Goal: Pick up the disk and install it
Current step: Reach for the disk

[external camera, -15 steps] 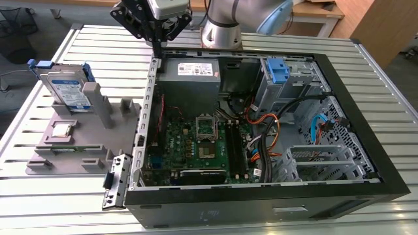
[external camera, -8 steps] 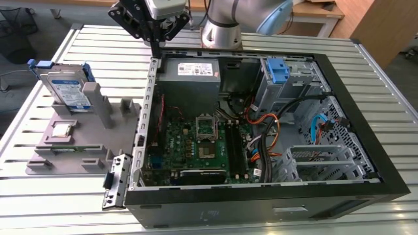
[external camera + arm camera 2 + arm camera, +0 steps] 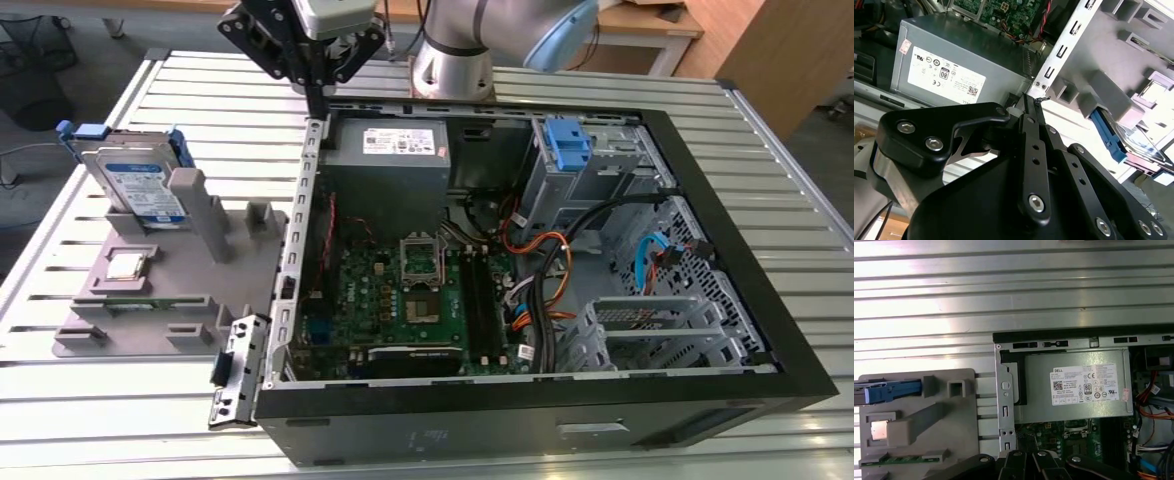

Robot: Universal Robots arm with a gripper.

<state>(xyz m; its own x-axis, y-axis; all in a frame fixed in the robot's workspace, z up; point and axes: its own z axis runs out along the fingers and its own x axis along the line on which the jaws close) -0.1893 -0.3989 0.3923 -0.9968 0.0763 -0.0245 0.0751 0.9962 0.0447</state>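
The disk [image 3: 138, 182], a silver drive with a white and blue label in a blue bracket, stands on edge in the grey fixture [image 3: 240, 265] at the exterior view's left. The second wrist view shows the disk [image 3: 1136, 137] with its blue bracket, and the first wrist view catches the disk's blue edge [image 3: 891, 391]. My gripper [image 3: 318, 100] hangs above the case's back left corner, well apart from the disk. Its black fingers [image 3: 1030, 107] lie together, shut with nothing between them. The gripper [image 3: 1026, 456] also appears in the first wrist view.
The open computer case [image 3: 747, 300] lies on the slatted metal table [image 3: 787, 150], with the grey power-supply box [image 3: 387, 150] at the back and a blue-tabbed drive bay [image 3: 567, 145] beside it. A small square chip [image 3: 127, 265] rests on the fixture.
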